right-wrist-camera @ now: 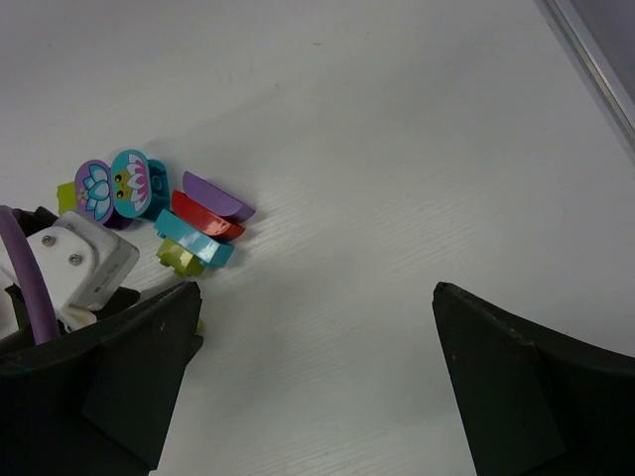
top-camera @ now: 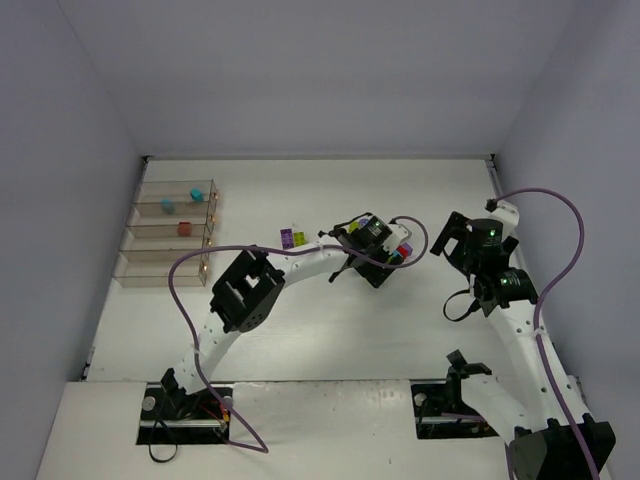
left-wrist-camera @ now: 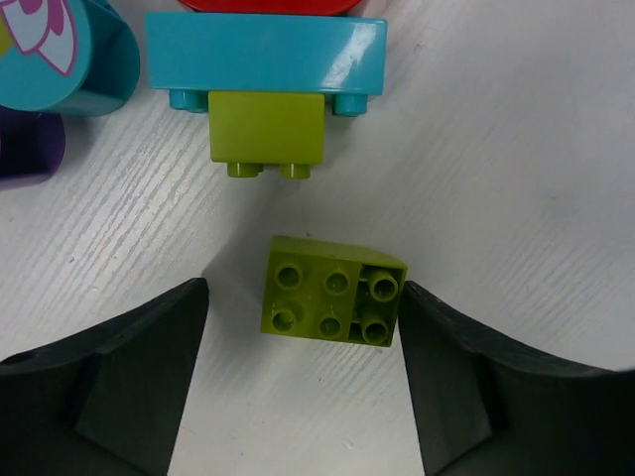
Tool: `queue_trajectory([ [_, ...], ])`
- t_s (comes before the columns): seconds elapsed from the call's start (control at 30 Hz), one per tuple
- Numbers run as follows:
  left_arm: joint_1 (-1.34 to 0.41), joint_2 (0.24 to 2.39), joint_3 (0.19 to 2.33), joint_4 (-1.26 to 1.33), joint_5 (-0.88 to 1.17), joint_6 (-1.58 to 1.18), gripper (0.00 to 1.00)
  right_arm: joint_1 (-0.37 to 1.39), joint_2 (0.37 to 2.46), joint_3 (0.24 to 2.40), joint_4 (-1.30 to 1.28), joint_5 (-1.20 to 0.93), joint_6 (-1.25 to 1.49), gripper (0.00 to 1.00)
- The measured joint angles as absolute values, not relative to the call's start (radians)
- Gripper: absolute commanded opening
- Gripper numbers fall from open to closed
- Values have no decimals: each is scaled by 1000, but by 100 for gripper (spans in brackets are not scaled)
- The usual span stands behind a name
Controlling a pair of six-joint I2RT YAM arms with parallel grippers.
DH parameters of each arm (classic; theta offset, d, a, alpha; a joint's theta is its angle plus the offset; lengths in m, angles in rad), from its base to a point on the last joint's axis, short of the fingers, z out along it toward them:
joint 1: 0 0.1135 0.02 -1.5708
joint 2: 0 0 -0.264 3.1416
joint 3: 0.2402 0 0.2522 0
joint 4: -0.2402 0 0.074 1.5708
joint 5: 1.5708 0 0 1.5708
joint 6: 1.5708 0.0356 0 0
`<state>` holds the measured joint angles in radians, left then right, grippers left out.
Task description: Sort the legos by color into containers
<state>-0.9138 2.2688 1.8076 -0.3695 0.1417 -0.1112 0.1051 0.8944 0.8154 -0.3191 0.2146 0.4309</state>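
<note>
**Lime green lego [left-wrist-camera: 332, 302] between the spread left fingers [left-wrist-camera: 139, 367]**
Six studs face up. It lies on the white surface [left-wrist-camera: 516, 149], with one finger at 9 o'clock and one at 3 o'clock. A cyan brick [left-wrist-camera: 263, 55] and a smaller lime brick [left-wrist-camera: 266, 129] sit at 12 o'clock. A flower-printed cyan piece [left-wrist-camera: 60, 50] lies at 11 o'clock. The right fingers [right-wrist-camera: 516, 377] stand wide apart and empty.

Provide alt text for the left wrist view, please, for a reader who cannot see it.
A lime green six-stud brick lies on the table between the dark fingers of the open left claw. Beyond it, a smaller lime brick sits against a cyan brick, with a red piece behind.
</note>
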Motion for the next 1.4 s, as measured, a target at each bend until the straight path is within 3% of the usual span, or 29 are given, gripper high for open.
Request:
queue_trajectory([
  [0.13, -920, 2269, 1805, -369, 131, -118, 29, 105, 894, 812, -319, 214, 435, 100],
  [0.23, -923, 2267, 1799, -360, 118, -124, 19, 105, 894, 812, -319, 213, 439, 100],
  [0.57, -852, 2018, 1571, -351, 23, -167, 18, 105, 913, 812, -319, 161, 439, 100],
  [0.77, -584, 1709, 1442, -348, -35, -189, 19, 105, 955, 812, -318, 112, 437, 100],
  [0.97, -277, 1539, 1297, -350, -68, -184, 19, 105, 960, 812, -309, 75, 423, 100],
  [1.3, 23, 1604, 1211, -353, -64, -183, 19, 106, 972, 821, -294, 31, 418, 100],
  [1.4, 82, 1645, 1212, -347, -56, -183, 28, 106, 971, 821, -294, 25, 416, 100],
])
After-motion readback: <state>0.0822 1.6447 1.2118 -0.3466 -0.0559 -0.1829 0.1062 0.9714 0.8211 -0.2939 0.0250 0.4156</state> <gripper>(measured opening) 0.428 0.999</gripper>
